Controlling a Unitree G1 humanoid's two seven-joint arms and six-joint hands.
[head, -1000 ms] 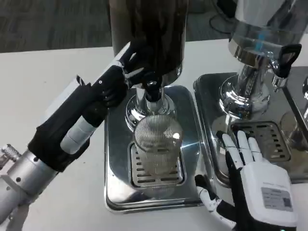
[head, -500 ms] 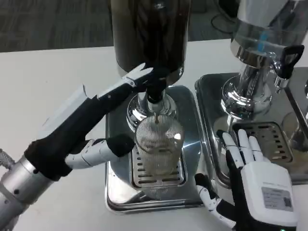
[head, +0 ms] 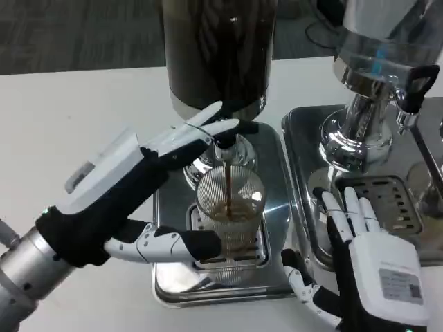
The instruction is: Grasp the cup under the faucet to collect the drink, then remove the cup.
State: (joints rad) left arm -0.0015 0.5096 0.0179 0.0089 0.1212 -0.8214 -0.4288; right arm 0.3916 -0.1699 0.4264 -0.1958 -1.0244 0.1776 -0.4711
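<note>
A ribbed clear cup (head: 232, 200) stands upright on the grille of the steel drip tray (head: 168, 278), right under the faucet (head: 225, 142) of the dark drink dispenser (head: 218, 48). A thin brown stream runs from the faucet into the cup, and brown drink fills its lower part. My left hand (head: 138, 190) reaches in from the left. Its stretched fingers (head: 201, 131) press on the faucet lever, and its thumb (head: 173, 243) lies beside the cup's base. My right hand (head: 374, 266) waits with spread fingers at the lower right, holding nothing.
A second dispenser (head: 377, 62) with clear contents and a black tap handle (head: 415, 79) stands on its own steel tray (head: 304, 131) at the right. My right hand's fingers lie over that tray's front left edge. White table (head: 76, 111) stretches to the left.
My left hand has come down and forward, its fingers now pushing the faucet lever and its thumb beside the cup's base. The drink has started to flow and brown liquid collects in the cup.
</note>
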